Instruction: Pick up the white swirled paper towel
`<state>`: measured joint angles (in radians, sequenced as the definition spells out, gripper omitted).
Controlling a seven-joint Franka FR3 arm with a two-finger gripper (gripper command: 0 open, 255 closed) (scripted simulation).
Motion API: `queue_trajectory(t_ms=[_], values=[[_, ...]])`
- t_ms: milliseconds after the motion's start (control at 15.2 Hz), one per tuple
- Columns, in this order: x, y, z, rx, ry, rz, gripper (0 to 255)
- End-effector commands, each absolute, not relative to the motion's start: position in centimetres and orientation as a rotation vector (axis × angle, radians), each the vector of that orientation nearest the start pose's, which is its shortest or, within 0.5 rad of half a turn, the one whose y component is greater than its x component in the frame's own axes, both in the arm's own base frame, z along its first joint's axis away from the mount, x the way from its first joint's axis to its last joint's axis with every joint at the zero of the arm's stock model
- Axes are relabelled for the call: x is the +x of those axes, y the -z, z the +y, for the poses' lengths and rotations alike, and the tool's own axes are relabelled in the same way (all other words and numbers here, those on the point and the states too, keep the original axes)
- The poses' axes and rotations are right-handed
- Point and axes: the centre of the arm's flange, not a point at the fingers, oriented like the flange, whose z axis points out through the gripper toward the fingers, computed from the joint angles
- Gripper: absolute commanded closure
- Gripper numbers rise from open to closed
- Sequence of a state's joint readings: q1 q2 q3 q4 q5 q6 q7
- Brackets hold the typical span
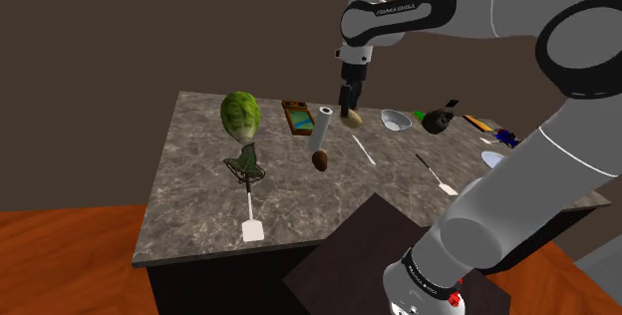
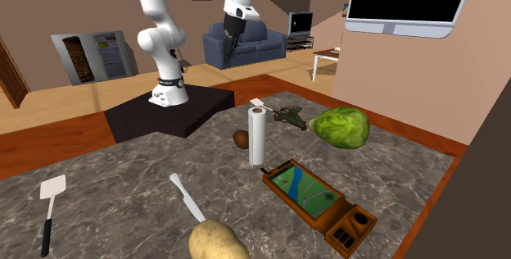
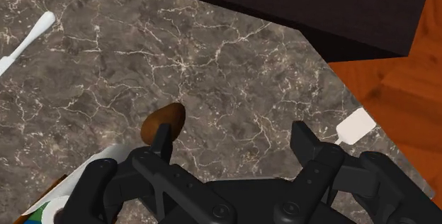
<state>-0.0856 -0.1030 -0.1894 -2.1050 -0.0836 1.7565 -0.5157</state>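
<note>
End effector [image 1: 351,99] fingers apart, nothing between them, hovering over dark marbled stone surface [image 1: 189,213]. Upright white cylindrical paper towel roll [image 1: 323,129] stands on surface, 7 o'clock from end effector in shoulder view. Small brown oval object [image 1: 320,160] just beside roll, at its 6 o'clock. Green leafy lettuce head [image 1: 240,116] at roll's 9 o'clock.

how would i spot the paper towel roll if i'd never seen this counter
Find the dark marble counter and look near its middle, beside the wood-framed tablet. The paper towel roll is the only upright white cylinder there, with a small brown oval thing at its foot.
</note>
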Motion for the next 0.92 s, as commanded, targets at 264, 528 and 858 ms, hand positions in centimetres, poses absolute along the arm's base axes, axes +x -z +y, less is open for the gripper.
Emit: queue_trajectory(t_ms=[264,528,858], values=[[52.8,-41.0,-19.3,-3.038,-0.417,-0.496,0],[56.6,-38.7,-22.2,-3.028,-0.435,-0.550,0],[61.5,-35.8,-25.6,-3.014,-0.456,-0.617,0]])
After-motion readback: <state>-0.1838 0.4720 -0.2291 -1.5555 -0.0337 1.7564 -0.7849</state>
